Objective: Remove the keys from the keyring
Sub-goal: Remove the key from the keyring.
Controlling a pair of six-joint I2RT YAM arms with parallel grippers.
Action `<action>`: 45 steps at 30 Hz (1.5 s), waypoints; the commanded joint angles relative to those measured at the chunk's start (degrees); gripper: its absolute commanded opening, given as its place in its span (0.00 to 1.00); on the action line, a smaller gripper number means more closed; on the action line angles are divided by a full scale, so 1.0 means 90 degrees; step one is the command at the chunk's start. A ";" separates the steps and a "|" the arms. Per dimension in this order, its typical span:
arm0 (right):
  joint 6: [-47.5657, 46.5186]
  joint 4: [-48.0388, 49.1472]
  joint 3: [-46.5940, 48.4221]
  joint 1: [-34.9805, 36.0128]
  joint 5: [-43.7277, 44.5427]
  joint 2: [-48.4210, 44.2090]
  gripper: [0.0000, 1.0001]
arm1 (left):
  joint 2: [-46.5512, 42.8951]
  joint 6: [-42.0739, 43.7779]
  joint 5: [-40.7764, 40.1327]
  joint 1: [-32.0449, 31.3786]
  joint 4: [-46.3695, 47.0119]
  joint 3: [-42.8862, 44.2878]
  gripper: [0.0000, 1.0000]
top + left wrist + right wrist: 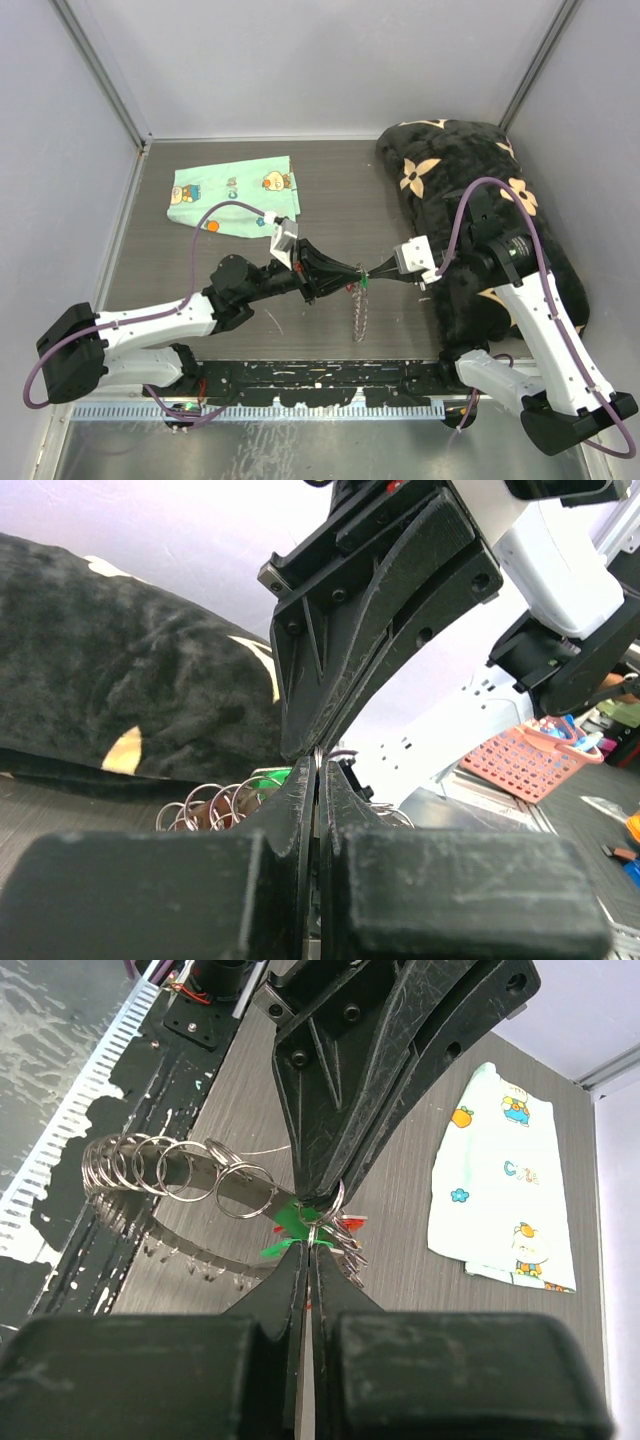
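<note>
Both pincers meet tip to tip above the table (330, 200).

- Left pincer (358, 272): clenched. A thin silver wire of the keyring (360, 315) shows between its tips.
- Right pincer (305, 1255): clenched at the head of the green key (292, 1218), which sits right at its fingertips.
- Keyring: hangs just beneath the joined tips, a coil of small rings trailing down toward the table.
- More keys (345, 1235): bunched beside the right pincer's tips.
- Printed cloth (235, 195): well behind the left pincer.
- Black blanket (470, 200): behind the right pincer.
</note>
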 commanded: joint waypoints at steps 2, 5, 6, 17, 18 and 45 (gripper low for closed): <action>0.0291 0.0318 -0.0061 0.0035 -0.0027 -0.0129 0.04 | -0.0003 -0.0166 -0.0531 0.0002 0.1149 0.0047 0.00; 0.0372 0.0402 -0.0111 0.0026 -0.0016 -0.0148 0.03 | 0.0104 -0.0214 -0.0617 -0.0020 0.1286 0.0037 0.00; 0.0400 0.0424 -0.0117 0.0032 -0.0006 -0.0142 0.02 | 0.0150 -0.0222 -0.0639 -0.0021 0.1343 0.0037 0.00; 0.0736 0.0745 -0.0342 0.0043 0.0060 -0.0253 0.01 | 0.0430 -0.0350 -0.0822 -0.0063 0.1926 -0.0002 0.00; 0.0772 0.0773 -0.0355 0.0042 0.0072 -0.0257 0.01 | 0.0440 -0.0351 -0.0824 -0.0061 0.1948 -0.0002 0.00; 0.2857 0.2136 -0.1613 -0.0778 0.0457 -0.0676 0.01 | -0.0262 0.0327 -0.1483 0.0055 0.1114 -0.0906 0.00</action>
